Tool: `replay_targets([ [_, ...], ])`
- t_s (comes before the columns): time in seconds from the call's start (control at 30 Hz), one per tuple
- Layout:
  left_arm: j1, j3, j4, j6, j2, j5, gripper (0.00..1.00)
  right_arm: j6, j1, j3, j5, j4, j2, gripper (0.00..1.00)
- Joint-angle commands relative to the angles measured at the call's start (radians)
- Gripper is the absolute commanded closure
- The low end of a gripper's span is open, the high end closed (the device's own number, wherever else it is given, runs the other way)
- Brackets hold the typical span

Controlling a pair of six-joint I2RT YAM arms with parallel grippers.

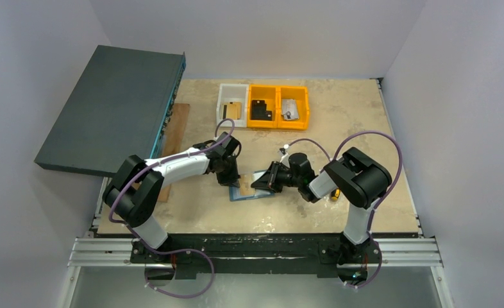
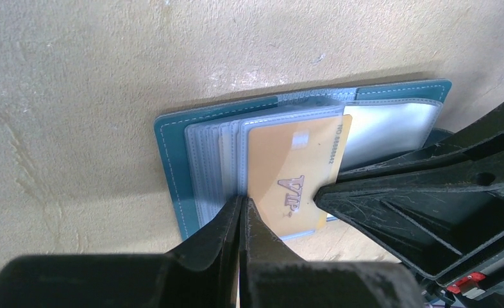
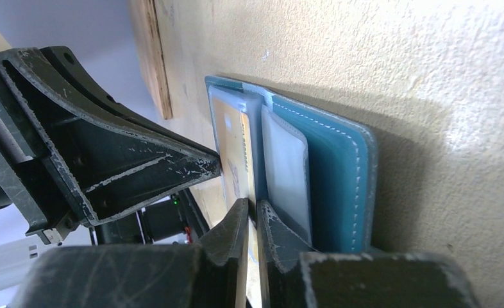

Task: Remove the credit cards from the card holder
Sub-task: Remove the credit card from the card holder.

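Observation:
The teal-blue card holder [image 1: 254, 194] lies open on the table between both arms, its clear sleeves fanned out [image 2: 204, 160]. A gold-tan credit card [image 2: 294, 173] marked VIP sticks partly out of a sleeve. My right gripper [image 3: 252, 204] is shut on that card's edge [image 3: 233, 147], and one of its fingers [image 2: 339, 192] lies over the card's corner. My left gripper [image 2: 243, 200] is shut, its tips against the sleeve edges beside the card, with nothing seen between them. A silvery-grey surface [image 2: 384, 125] shows in the far pocket.
A large dark teal flat box [image 1: 108, 109] leans at the back left beside a wooden strip [image 1: 172, 138]. A white bin [image 1: 232, 102] and two orange bins [image 1: 278, 106] holding small items stand at the back. A small yellow item [image 1: 334, 197] lies by the right arm.

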Motion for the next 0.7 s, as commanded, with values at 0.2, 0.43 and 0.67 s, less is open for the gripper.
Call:
replay_targets([
  [0.2, 0.016, -0.042, -0.063, -0.009, 0.050, -0.107, 1.00, 0.024, -0.034, -0.035, -0.024, 0.089, -0.015, 1.00],
  [0.43, 0.019, -0.041, -0.071, -0.010, 0.060, -0.115, 1.00, 0.006, -0.046, -0.043, -0.003, 0.051, -0.031, 1.00],
  [0.67, 0.022, -0.039, -0.071, -0.009, 0.068, -0.114, 1.00, -0.016, -0.055, -0.043, 0.002, 0.020, -0.047, 0.84],
])
